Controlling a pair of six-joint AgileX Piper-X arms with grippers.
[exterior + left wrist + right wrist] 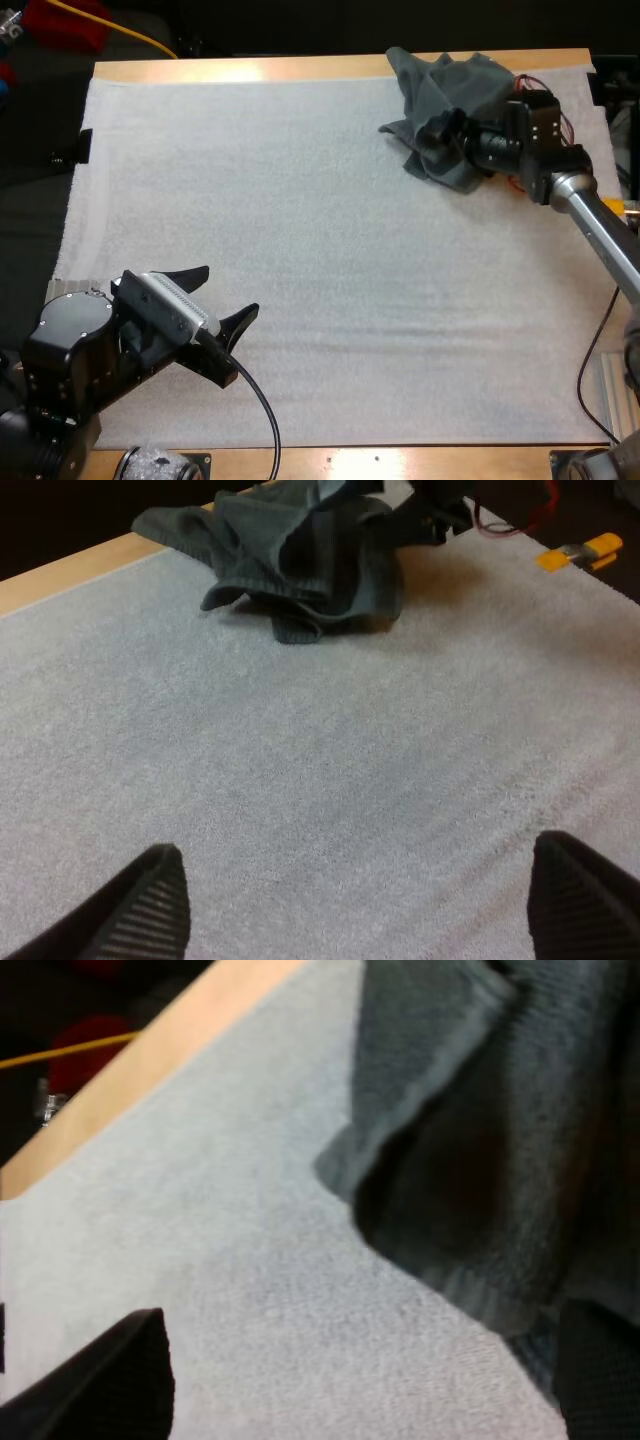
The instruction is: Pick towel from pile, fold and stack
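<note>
Closest to us is our left tool (230,290), down at the near left of the white mat (300,210). Its two black fingers (150,910) are spread wide with nothing between them, just bare mat underneath, and it's well apart from the towel. Moving right across the mat, it's plain white all the way until the far right corner. There the crumpled dark grey-green towel (455,90) sits in a heap, close to the counter (250,68) edge on the far side. Our right tool (438,135) reaches in over that heap from its right side. Its fingers stand apart, not pinching anything: one is over bare mat and the other is right up against the towel's folded edge.
</note>
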